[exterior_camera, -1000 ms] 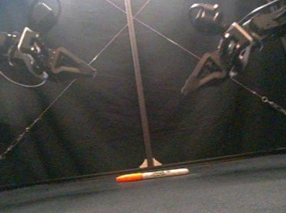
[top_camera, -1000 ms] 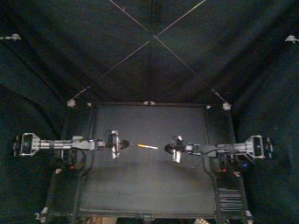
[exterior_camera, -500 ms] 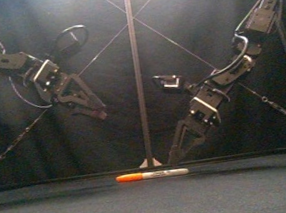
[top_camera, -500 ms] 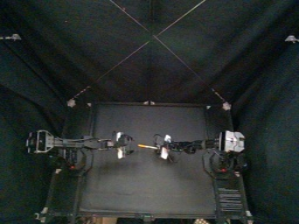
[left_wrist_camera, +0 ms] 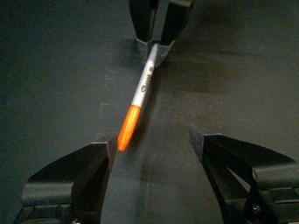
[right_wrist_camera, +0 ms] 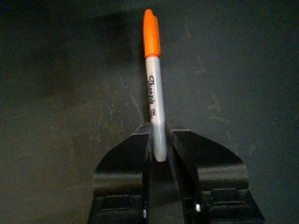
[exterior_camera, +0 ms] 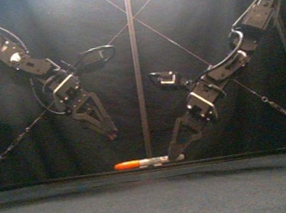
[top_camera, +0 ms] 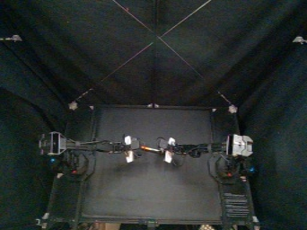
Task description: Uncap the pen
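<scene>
A pen [exterior_camera: 147, 162] with a pale barrel and an orange cap [exterior_camera: 125, 166] is held just above the black table [top_camera: 150, 193], near its middle [top_camera: 146, 150]. My right gripper [exterior_camera: 178, 155] is a little above the table, its jaws closed around the barrel's end [right_wrist_camera: 152, 79], the cap [right_wrist_camera: 149, 33] pointing away from it. My left gripper [exterior_camera: 112, 133] hangs open a little above the cap end. In the left wrist view its jaws stand wide apart on either side of the orange cap [left_wrist_camera: 128, 127], not touching it, and the right gripper's jaws hold the far end of the pen [left_wrist_camera: 142, 83].
Nothing lies on the table. Both arms [top_camera: 84, 145] [top_camera: 210, 148] reach in low from the sides and meet close together at the middle.
Both arms have come down and inward from high up. The right gripper has dropped to the table and closed on the pen's barrel end; the left has lowered over the cap.
</scene>
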Controlling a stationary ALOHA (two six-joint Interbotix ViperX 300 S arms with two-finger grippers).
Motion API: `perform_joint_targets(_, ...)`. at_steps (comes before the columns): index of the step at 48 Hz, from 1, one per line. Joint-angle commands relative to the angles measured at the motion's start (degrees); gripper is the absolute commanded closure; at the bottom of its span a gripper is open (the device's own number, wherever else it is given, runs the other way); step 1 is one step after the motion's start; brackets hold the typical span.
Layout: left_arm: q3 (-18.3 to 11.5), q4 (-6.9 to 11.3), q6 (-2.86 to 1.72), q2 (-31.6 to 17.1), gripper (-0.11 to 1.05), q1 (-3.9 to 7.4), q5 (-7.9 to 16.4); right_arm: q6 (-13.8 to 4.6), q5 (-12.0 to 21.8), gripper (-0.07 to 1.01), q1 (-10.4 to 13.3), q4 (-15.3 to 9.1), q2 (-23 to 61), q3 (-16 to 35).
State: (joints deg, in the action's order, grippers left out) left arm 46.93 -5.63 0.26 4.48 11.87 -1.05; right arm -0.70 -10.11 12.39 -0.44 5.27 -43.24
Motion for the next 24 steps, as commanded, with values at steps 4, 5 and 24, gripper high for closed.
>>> perform_joint_targets(4, -1.3, -0.18, 0.09, 0.0, -0.03, 0.00, -0.2, 0.00, -0.3, 0.40, -1.1, 0.0, -2.1, 1.0)
perform_joint_targets(5, -1.3, -0.18, 0.09, -0.2, -0.03, 0.00, -0.3, 0.00, -0.3, 0.40, -1.3, 0.0, -2.1, 1.1)
perform_joint_targets(24, -1.4, 0.00, 0.00, -4.2, -0.01, 0.26, -3.4, 0.09, -0.3, 0.40, -2.6, 0.0, -3.0, 1.8)
